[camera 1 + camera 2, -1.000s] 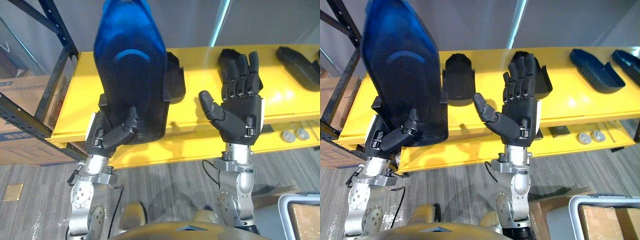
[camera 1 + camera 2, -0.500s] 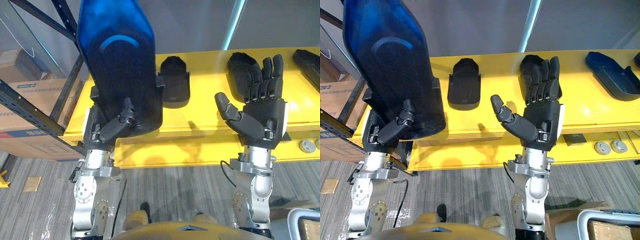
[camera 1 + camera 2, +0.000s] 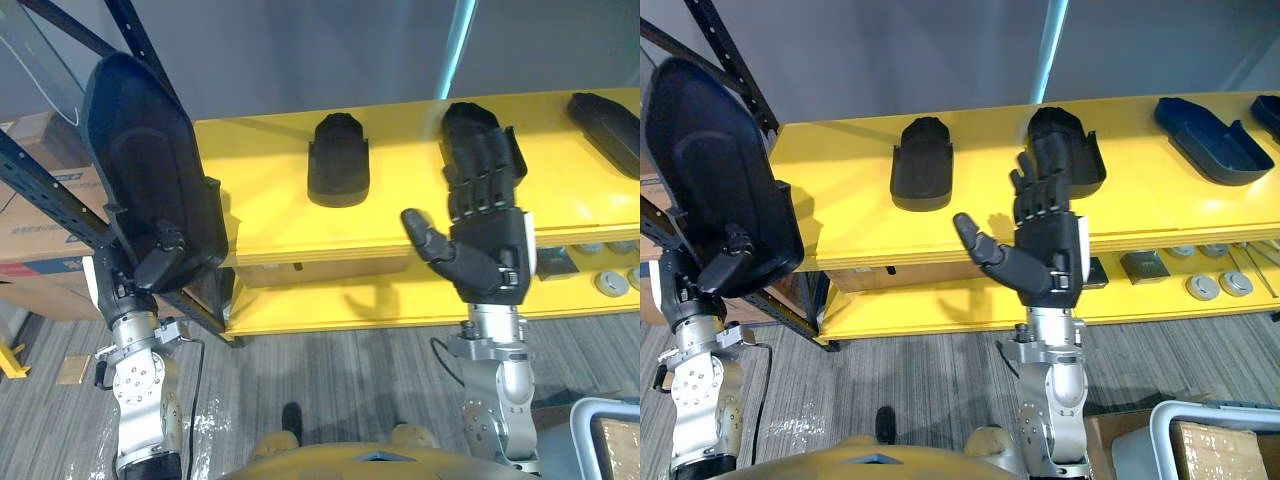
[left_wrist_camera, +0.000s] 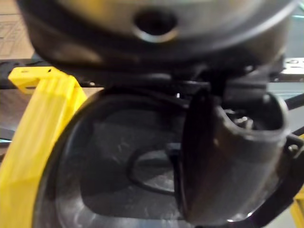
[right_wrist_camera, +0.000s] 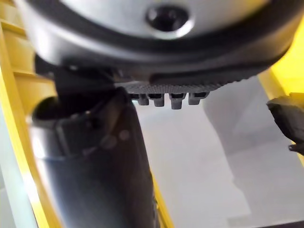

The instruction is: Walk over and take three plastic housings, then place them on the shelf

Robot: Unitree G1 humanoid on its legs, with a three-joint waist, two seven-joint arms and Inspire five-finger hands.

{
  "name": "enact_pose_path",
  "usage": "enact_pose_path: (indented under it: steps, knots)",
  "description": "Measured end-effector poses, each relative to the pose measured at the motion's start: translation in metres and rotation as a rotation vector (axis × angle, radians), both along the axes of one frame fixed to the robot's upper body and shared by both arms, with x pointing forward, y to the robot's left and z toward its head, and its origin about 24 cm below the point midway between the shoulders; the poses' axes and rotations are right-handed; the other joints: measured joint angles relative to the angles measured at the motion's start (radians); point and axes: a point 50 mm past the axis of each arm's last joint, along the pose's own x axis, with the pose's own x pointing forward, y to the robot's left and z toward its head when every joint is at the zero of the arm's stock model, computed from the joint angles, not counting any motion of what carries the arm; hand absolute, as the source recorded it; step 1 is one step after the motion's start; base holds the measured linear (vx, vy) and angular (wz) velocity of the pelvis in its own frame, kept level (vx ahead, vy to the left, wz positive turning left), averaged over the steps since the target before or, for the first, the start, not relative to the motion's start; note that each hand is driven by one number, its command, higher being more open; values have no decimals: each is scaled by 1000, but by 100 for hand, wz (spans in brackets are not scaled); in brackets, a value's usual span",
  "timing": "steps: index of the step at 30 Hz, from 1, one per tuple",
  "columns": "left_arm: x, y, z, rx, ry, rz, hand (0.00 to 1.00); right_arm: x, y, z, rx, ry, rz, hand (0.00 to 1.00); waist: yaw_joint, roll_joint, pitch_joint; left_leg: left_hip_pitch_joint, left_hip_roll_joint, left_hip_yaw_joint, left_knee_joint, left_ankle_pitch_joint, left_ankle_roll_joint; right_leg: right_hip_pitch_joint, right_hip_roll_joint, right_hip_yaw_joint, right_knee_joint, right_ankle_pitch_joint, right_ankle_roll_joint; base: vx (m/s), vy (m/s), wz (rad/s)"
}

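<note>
My left hand is shut on a large dark plastic housing, held upright at the left, in front of the yellow shelf's left end. In the left wrist view my thumb presses on the housing's hollow inside. My right hand is open, palm up and empty, before the shelf. A smaller black housing lies on the shelf's top board. Another lies just beyond my right fingers. A long dark blue housing lies further right.
A black rack upright and cardboard boxes stand at the left. On the lower yellow board lie round metal parts and a small dark block. A grey bin with a box sits at the lower right.
My left arm has swung out to the left with the housing still in its grasp. The right hand stays open and has sunk a little. The camera has shifted slightly.
</note>
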Motion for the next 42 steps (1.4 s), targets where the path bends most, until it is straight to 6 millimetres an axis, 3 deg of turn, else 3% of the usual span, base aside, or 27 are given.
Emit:
enact_pose_path:
  steps: [4,18,21,27,31,37,41,42]
  knots:
    - [9,3,-1,-47,-14,-31,0,0,7,-3,-49,16,81,100,-12,7,1,-3,-10,13,0,-1,-2,-35,-14,16,53,-23,6,-39,2,-9]
    - [52,15,-11,-199,74,-88,0,11,25,13,-145,-38,292,100,-54,76,44,-51,-27,110,40,-13,8,-161,-50,72,221,-87,11,-24,-11,-5]
    - [59,21,-3,-241,46,-50,0,11,31,18,-147,-62,323,100,-54,75,55,-73,-17,128,60,-16,8,-181,-55,72,238,-93,10,-13,-30,5]
    - [72,34,20,-299,-34,23,0,15,46,44,-178,-184,406,100,-55,67,131,-126,-14,170,112,-18,10,-242,-69,82,291,-106,11,-23,-18,4]
    - [84,35,36,-336,-87,39,0,16,50,47,-191,-184,431,100,-52,65,172,-157,-16,170,145,-23,13,-270,-76,87,317,-113,11,-8,-7,0]
    - [101,46,74,-328,-153,10,0,14,53,60,-194,-226,442,100,-51,52,236,-251,-8,182,273,-73,15,-349,-82,115,377,-130,14,-30,-18,-3]
    - [105,44,81,-352,-175,-11,0,11,52,68,-191,-256,428,100,-51,47,255,-282,2,186,327,-97,17,-362,-81,121,384,-130,14,-8,14,-3]
    - [107,44,84,-372,-189,-17,100,11,52,70,-196,-264,426,100,-49,42,265,-284,4,189,336,-102,16,-362,-80,123,386,-130,15,-6,11,-4]
